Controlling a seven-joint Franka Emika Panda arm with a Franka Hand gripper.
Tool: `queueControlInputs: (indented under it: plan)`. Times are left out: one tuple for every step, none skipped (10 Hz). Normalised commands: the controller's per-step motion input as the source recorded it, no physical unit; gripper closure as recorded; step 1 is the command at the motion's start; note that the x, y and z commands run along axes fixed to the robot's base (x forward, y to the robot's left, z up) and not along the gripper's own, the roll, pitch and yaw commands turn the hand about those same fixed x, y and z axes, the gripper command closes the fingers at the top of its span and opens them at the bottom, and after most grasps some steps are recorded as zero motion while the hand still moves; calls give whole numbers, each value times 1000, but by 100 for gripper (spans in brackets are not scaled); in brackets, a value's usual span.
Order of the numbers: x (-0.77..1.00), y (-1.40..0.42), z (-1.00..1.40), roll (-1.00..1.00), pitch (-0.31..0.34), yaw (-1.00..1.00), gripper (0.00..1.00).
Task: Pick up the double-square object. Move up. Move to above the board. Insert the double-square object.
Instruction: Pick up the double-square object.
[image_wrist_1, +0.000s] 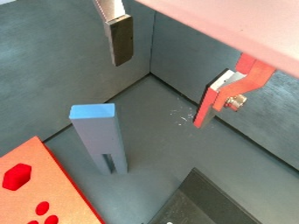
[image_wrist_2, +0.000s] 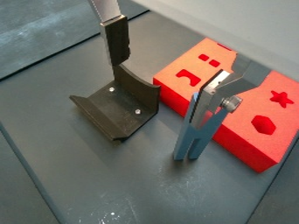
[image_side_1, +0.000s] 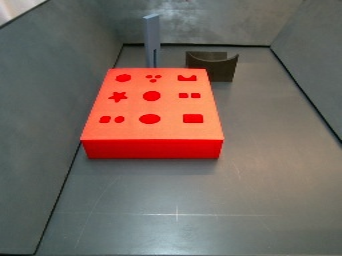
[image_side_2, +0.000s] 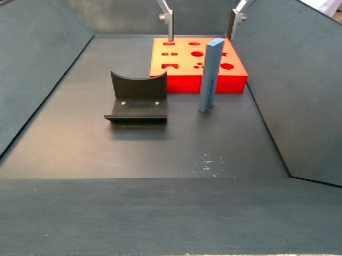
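Note:
The double-square object (image_side_2: 211, 75) is a slim grey-blue bar standing upright on the floor beside the board's edge, its lower end split into two prongs. It shows in both wrist views (image_wrist_1: 100, 136) (image_wrist_2: 191, 136) and in a side view (image_side_1: 151, 40). The board (image_side_1: 151, 105) is a flat red square block with shaped cutouts, also seen in the other views (image_side_2: 234, 70) (image_wrist_2: 263, 131) (image_wrist_1: 35, 188). My gripper (image_side_2: 203, 12) is open and empty, high above the floor near the bar. Its fingers (image_wrist_1: 121, 39) stand wide apart (image_wrist_2: 114, 39), well above the bar.
The fixture (image_side_2: 134, 100), a dark curved bracket on a base plate, stands on the floor next to the bar (image_wrist_2: 117, 109) (image_side_1: 211, 63). Grey walls (image_side_1: 80, 40) close in the floor on all sides.

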Motion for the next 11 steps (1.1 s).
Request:
queueControlInputs:
  plan:
    - [-17, 0, 0, 0, 0, 0, 0]
    - [-137, -200, -46, 0, 0, 417, 0]
    - [-203, -266, -74, 0, 0, 806, 0]
    - [-223, -269, -20, 0, 0, 860, 0]
    - [-226, -303, -40, 0, 0, 860, 0]
    - [-220, -294, -69, 0, 0, 866, 0]
    - [-169, -217, -103, 0, 1, 923, 0]
    - [-169, -226, -123, 0, 4, 917, 0]
    - [-171, -194, -169, 0, 9, 929, 0]
    - [-174, -140, -223, 0, 0, 951, 0]
    - [-134, -117, -249, 0, 0, 991, 0]
